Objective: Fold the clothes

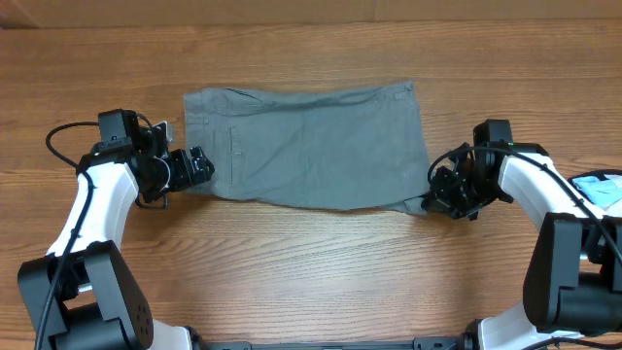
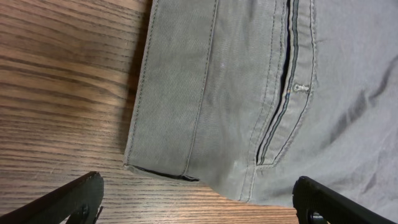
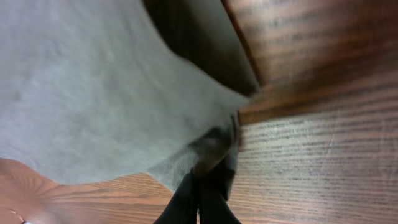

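Our mid-grey woven shorts [image 1: 306,146] lie flat mid-frame, already folded in half. Our left claw [image 1: 201,167] stands open at the waistband [image 2: 177,93]; our right claw [image 1: 434,198] pinches the lower-right hem [image 1: 413,204].

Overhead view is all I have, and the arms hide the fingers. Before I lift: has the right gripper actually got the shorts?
Observer: Yes. In the right wrist view the right gripper has its fingers pressed together on a corner of the shorts.
Operator: And the left one?
Observer: The left gripper is open with its fingers wide apart. The waistband corner lies just ahead of them, not pinched.
Operator: Anything near that corner?
Observer: A pocket opening runs alongside the waistband, a little further in.
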